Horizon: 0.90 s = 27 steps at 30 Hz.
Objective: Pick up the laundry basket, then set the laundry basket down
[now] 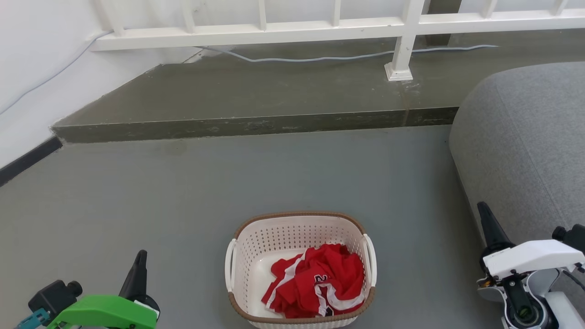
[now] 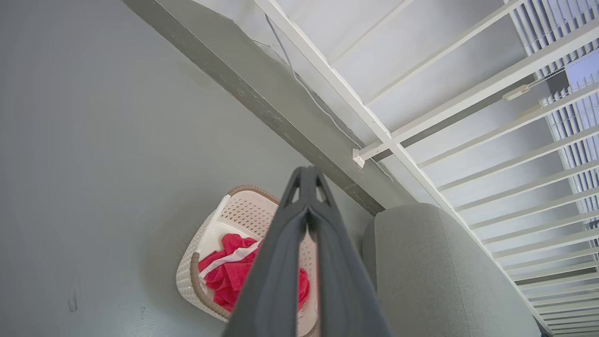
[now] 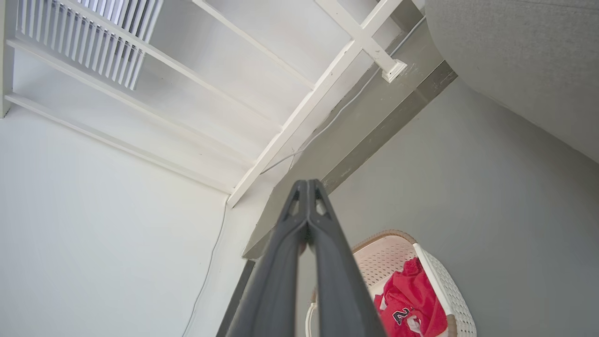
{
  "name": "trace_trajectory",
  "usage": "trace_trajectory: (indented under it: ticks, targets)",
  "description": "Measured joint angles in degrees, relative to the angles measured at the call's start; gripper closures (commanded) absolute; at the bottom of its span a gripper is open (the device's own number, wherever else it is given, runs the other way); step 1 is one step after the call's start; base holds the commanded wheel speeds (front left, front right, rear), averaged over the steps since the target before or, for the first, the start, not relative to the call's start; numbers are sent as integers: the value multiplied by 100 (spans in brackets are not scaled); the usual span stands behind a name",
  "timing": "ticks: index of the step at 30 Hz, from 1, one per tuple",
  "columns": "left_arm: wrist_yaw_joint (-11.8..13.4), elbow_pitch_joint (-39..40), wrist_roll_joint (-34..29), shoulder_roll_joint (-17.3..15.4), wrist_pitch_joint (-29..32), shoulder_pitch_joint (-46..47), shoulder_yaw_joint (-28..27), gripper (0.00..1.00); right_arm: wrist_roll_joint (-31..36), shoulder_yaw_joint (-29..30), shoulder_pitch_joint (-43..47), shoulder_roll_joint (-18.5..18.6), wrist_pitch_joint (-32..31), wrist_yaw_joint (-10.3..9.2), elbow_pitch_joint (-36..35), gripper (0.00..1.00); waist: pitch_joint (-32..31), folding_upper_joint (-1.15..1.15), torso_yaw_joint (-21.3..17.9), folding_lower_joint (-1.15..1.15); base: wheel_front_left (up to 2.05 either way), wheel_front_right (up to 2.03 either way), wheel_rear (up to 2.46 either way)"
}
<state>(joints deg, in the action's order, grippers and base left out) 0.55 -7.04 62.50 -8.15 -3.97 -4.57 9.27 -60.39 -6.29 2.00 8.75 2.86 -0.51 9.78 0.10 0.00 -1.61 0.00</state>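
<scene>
The laundry basket (image 1: 292, 233) stands on the grey floor at the bottom centre of the head view, cream-white and perforated with a brown rim and white side handles. A red garment (image 1: 320, 283) lies inside it. My left gripper (image 1: 139, 262) is at the lower left, well apart from the basket, its dark fingers pressed together. My right gripper (image 1: 486, 221) is at the lower right, also apart from it and shut. In the left wrist view the basket (image 2: 243, 210) lies behind the shut fingers (image 2: 306, 180). The right wrist view has the basket (image 3: 442, 281) right of the shut fingers (image 3: 306, 187).
A grey upholstered seat (image 1: 525, 146) bulges in at the right, close to my right arm. A raised concrete step (image 1: 251, 123) runs across behind the basket, with a white railing (image 1: 402, 27) and a cable on it. A white wall closes the left side.
</scene>
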Motion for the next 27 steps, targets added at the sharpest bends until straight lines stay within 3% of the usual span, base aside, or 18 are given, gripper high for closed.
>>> trace_trajectory:
  ticks: [27]
  targets:
    - [-394,-398,1912,151,375,370,-509,100,-1993,569,-264,-205,-349,401,294,100,6,0,93,0,0,0,0]
